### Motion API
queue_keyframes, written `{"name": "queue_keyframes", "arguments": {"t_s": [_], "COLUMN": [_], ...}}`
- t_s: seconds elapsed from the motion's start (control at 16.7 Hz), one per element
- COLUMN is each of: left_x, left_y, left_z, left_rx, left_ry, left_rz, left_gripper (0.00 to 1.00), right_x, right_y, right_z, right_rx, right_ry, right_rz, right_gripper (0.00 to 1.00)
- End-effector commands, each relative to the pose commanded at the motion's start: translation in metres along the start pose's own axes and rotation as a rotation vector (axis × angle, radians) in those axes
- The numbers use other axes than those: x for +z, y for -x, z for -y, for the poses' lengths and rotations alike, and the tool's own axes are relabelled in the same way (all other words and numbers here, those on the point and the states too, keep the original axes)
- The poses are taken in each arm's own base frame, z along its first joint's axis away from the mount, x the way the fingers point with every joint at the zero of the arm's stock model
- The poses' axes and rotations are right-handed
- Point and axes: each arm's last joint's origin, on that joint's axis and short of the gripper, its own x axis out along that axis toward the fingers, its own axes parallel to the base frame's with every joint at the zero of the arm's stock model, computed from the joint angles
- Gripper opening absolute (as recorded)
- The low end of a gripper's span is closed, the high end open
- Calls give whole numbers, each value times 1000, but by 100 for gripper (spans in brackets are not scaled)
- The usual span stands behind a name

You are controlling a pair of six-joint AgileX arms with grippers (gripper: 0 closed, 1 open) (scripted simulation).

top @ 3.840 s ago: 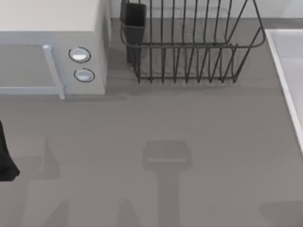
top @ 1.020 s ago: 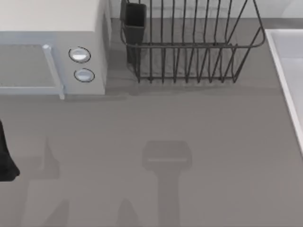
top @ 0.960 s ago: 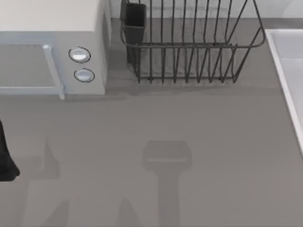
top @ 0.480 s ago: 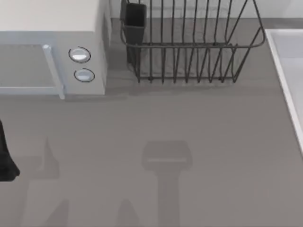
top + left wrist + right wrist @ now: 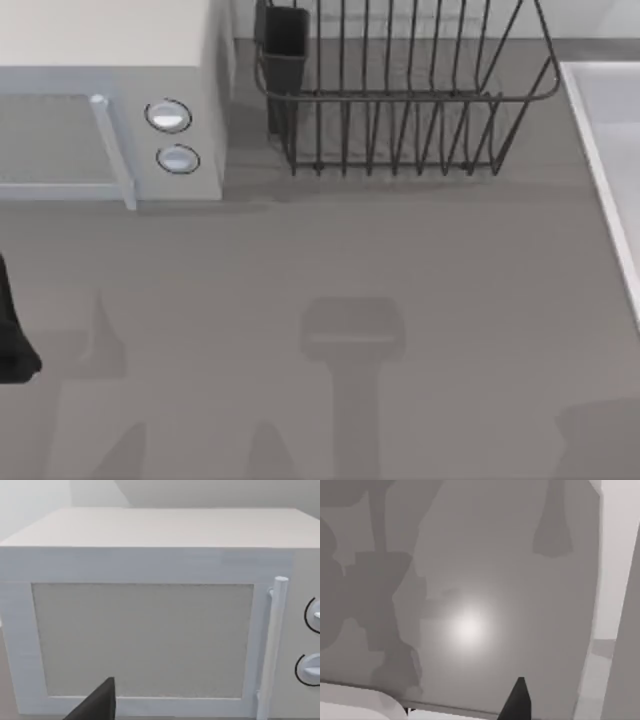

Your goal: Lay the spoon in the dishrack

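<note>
One dishrack stands at the tabletop's far edge, well beyond the left hand at the left edge. One microwave with two knobs faces that hand; whether its fingers are apart, I cannot tell.

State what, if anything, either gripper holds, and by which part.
It cannot be told: the left gripper faces the pale-grey microwave, the right gripper hangs over the grey table; no spoon appears.

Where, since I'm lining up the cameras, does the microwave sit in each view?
Top view: microwave at upper left, left of the dishrack.
Left wrist view: microwave seen front-on, door facing the camera.
Right wrist view: grey table with shadows.
Shared landmark: the microwave's door handle.
</note>
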Motion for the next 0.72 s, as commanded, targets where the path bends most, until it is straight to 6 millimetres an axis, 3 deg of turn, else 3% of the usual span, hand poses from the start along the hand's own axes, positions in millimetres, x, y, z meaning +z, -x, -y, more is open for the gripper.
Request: {"name": "queue_keyframes", "arguments": {"t_s": [0.24, 0.72], "left_x": [0, 0], "left_y": [0, 0], "left_z": [0, 0], "left_rx": [0, 0], "left_ry": [0, 0], "left_rz": [0, 0], "left_gripper": [100, 100], "right_x": [-9, -2], "right_y": [45, 49], "right_z": [-12, -15], "right_rx": [-31, -74], "right_ry": [-2, 15], "right_rz": [33, 44], "right_gripper": [0, 0]}}
